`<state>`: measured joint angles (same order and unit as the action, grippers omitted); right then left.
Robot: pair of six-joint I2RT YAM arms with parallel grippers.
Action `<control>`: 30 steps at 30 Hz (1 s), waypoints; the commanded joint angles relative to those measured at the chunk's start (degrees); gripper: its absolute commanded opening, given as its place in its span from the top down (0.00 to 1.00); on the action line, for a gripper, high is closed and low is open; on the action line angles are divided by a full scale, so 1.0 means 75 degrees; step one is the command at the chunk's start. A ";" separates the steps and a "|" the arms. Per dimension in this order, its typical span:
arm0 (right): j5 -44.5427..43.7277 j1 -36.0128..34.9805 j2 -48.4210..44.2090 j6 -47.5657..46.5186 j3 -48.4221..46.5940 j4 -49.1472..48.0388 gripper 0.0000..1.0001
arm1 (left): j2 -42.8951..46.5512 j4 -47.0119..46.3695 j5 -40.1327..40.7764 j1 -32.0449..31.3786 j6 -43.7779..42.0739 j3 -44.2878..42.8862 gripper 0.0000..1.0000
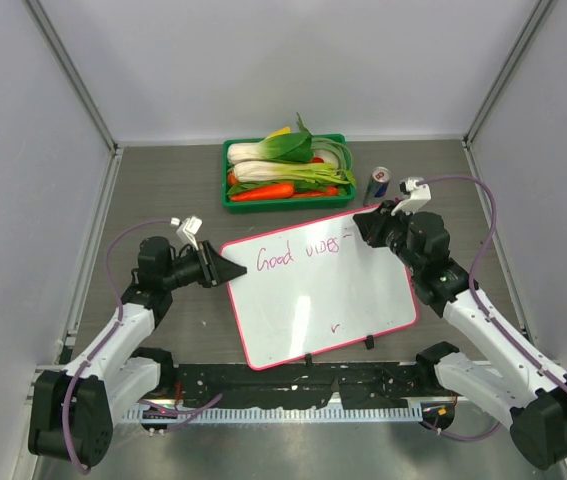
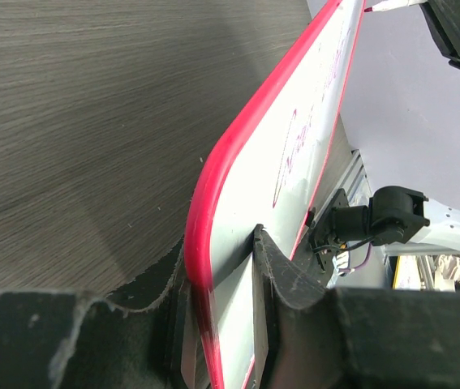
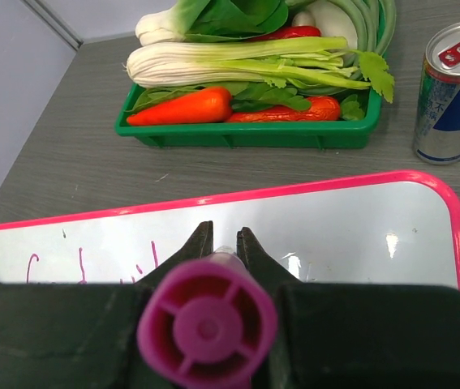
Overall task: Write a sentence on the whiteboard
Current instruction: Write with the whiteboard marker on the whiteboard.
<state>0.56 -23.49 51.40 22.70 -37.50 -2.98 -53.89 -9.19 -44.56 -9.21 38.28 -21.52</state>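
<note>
1. The whiteboard point(image 1: 323, 290) is propped up skewed at a tilt between the two arms, its pink-red frame raised off the table at the far edge. Two black clips point(image 1: 308, 357) are sitting on its near edge.
2. The sentence point(image 1: 298, 255) is running along the board's far part in magenta-purple strokes, reading "Good vibes" followed by a short dash. A lone tick mark point(image 1: 335, 326) is sitting lower down, well apart from it.
3. The left gripper point(image 2: 221, 324) is clamping the board's left edge, with one finger on each face of the frame.
4. The right gripper point(image 3: 224, 243) is clenching a magenta marker point(image 3: 207, 324) over the board's far right corner, the tip pointing at the white surface just past the dash. Whether the tip is touching cannot be told.
5. A green tray point(image 3: 246, 134) of vegetables is standing beyond the board's far edge, and a drink can point(image 3: 449, 89) is standing upright just to its right.
</note>
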 commanded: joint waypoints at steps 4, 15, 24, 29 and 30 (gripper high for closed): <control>-0.0051 0.0014 -0.0056 -0.0050 0.0066 -0.0154 0.99 | -0.0151 0.0300 0.1757 0.0221 -0.1389 0.0080 1.00; -0.0321 0.0026 -0.0220 -0.0179 0.0183 0.0175 0.98 | -0.0127 0.0288 0.1745 0.0209 -0.1378 0.0103 1.00; -0.0192 0.0026 -0.0466 -0.0179 0.0335 0.0351 0.98 | -0.0116 0.0253 0.1710 0.0221 -0.1366 0.0127 1.00; -0.0191 0.0026 -0.0560 -0.0132 0.0429 0.0609 0.99 | -0.0127 0.0241 0.1698 0.0209 -0.1343 0.0139 1.00; -0.0192 0.0026 -0.0583 -0.0144 0.0441 0.0632 0.99 | -0.0116 0.0241 0.1699 0.0220 -0.1354 0.0127 1.00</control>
<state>-0.91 -23.49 48.38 22.37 -34.74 0.91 -53.95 -9.19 -44.56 -9.19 38.28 -21.52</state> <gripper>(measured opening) 0.191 0.287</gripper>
